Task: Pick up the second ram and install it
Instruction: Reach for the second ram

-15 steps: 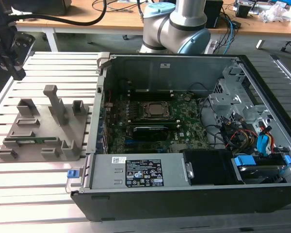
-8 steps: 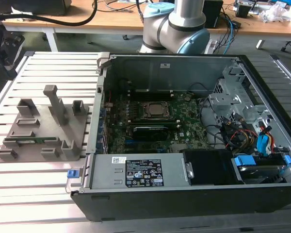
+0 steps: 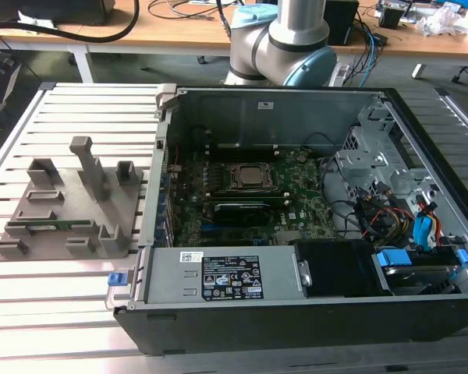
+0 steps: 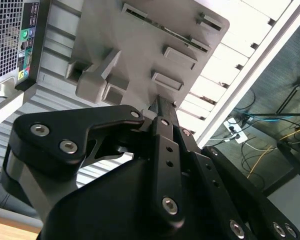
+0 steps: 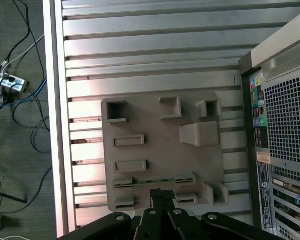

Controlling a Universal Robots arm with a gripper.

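Tool (image 5: 162,192) empty, jaws together.

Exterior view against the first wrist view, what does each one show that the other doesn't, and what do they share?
The exterior view adds the open inside of the computer case with its motherboard, and the arm's base behind the case. The first wrist view adds the shut gripper above the fixture, the case's back panel with its ports, and a power strip on the floor. Shared: the gray fixture on the slatted table, with the ram stick sitting in one of its slots.
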